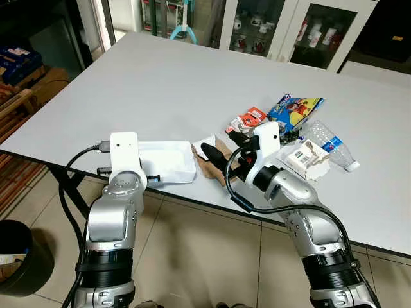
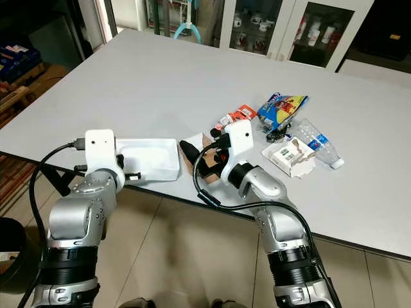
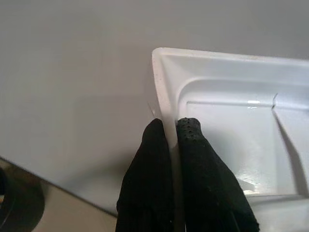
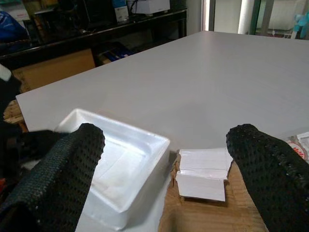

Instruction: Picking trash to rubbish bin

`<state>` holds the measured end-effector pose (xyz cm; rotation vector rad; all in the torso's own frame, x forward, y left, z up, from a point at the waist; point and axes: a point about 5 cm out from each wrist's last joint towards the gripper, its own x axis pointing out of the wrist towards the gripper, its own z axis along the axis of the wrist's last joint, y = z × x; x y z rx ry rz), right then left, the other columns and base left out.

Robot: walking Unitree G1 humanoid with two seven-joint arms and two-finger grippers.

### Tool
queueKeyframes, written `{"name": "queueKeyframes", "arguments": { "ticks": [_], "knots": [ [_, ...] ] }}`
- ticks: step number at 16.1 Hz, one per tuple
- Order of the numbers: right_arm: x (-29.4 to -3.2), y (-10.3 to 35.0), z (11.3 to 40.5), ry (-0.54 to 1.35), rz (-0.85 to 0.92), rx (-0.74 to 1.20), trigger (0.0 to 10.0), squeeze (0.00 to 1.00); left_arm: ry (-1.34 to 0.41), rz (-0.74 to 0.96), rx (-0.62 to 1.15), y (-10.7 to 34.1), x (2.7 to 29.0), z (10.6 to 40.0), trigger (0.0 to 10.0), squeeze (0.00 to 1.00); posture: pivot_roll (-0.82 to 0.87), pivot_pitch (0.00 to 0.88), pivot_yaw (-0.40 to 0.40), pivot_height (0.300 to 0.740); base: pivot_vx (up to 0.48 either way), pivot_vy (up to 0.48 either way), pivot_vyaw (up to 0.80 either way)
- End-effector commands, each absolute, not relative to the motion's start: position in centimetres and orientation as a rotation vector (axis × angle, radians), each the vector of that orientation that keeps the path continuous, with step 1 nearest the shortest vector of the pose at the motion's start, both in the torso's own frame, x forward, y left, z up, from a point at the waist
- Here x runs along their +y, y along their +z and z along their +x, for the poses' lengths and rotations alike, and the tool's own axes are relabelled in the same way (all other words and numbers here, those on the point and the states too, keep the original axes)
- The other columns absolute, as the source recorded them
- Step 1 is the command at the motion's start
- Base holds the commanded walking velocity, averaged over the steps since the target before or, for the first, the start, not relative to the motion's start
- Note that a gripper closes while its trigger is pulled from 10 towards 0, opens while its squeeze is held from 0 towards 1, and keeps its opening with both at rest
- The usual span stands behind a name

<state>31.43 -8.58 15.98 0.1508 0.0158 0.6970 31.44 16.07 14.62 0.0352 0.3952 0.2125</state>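
Something looks binned already, as far as I can judge: the other trash lies on the table (image 1: pixel 128 83). The left gripper (image 3: pixel 171 140) has its jaws pinched together on the rim of the white tray (image 1: pixel 168 162) at the table's near edge, so that piece seems ready to lift. The right gripper (image 4: pixel 164 150) hangs over the brown paper (image 1: pixel 209 168) and a folded white card (image 4: pixel 203 174) just beside the tray, jaws wide apart, holding nothing. Behind its wrist wait a red wrapper (image 1: pixel 250 117), a blue snack bag (image 1: pixel 294 108), a clear bottle (image 1: pixel 331 144) and a torn white carton (image 1: pixel 307 160), all close together. The dark bin (image 1: pixel 19 256) stands on the tiled floor, well off to the robot's left below the table. The table is large, pale grey and otherwise bare; glass-fronted cabinets (image 1: pixel 295 29) line the far wall.
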Motion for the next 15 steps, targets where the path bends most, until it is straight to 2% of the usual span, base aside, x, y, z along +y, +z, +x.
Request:
{"name": "queueKeyframes", "arguments": {
  "ticks": [1,2,4,5,9,11,15],
  "knots": [
    [-8.6,16.5,31.6,0.709,0.148,0.004,10.0,0.0,0.24,0.029,0.34,15.2,16.2,31.7,8.7,0.0,-0.03,0.063,-0.095,0.74,0.0,0.0,0.0],
    [-8.7,16.5,31.7,0.692,0.142,-0.002,10.0,0.0,0.258,0.004,0.264,16.1,16.2,31.9,10.0,0.0,-0.03,0.062,-0.095,0.74,0.0,0.0,0.0],
    [-9.5,17.3,32.5,0.594,0.153,-0.052,10.0,0.0,0.262,0.003,0.094,18.2,16.2,32.3,10.0,0.0,-0.03,0.06,-0.096,0.74,0.0,0.0,0.0],
    [-9.7,17.4,32.7,0.572,0.16,-0.062,10.0,0.0,0.254,-0.003,0.071,18.5,16.1,32.3,10.0,0.0,-0.03,0.06,-0.096,0.74,0.0,0.0,0.0],
    [-13.1,19.1,34.5,0.245,0.166,-0.173,10.0,0.0,0.254,0.025,-0.114,20.3,15.9,32.2,10.0,0.0,-0.03,0.057,-0.101,0.74,0.0,0.0,0.0],
    [-14.7,18.4,34.8,0.067,0.11,-0.179,10.0,0.0,0.202,0.118,-0.192,20.0,15.0,32.6,10.0,0.0,-0.02,0.048,-0.104,0.74,0.0,0.0,0.0],
    [-15.4,17.5,34.7,-0.05,0.105,-0.191,10.0,0.0,0.128,0.139,-0.265,19.4,14.0,33.3,10.0,0.0,-0.04,0.022,-0.094,0.74,0.0,0.0,0.0]
  ]
}}
